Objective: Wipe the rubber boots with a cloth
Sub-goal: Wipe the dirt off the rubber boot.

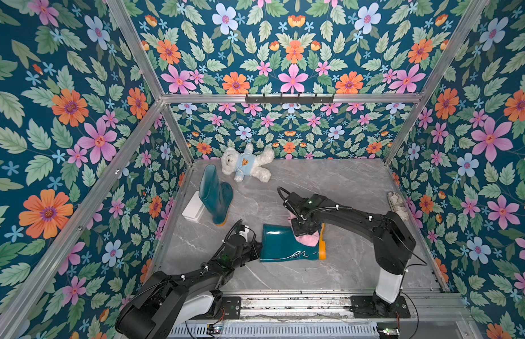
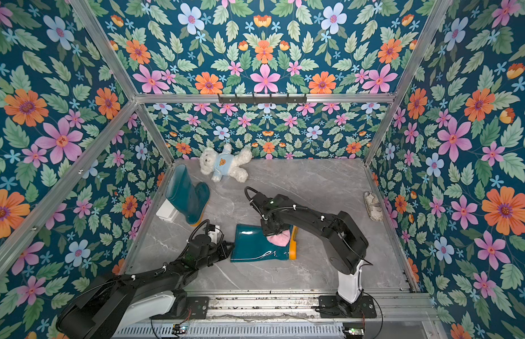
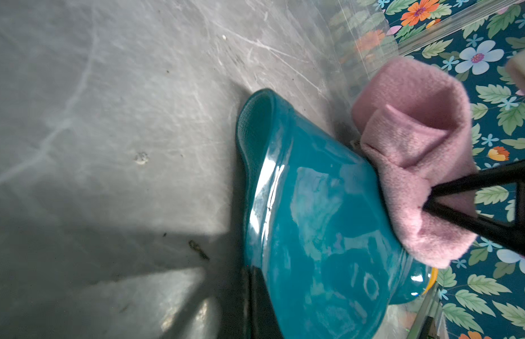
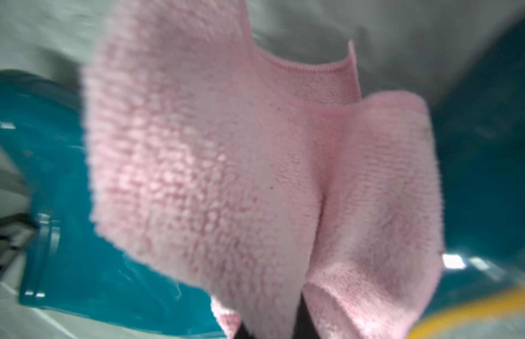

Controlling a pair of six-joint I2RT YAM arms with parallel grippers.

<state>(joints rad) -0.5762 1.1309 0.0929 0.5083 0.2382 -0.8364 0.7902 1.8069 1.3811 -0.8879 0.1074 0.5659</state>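
One rubber boot lies on its side, near centre; the other boot stands far left. The right gripper pinches a pink cloth on the lying boot's foot. The left gripper, jaws closed, is at its top rim.

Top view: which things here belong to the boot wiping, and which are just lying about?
Job: lying boot, standing boot, pink cloth in the right gripper.
Lying about: teddy bear, white box beside the standing boot, pale crumpled item by the wall.
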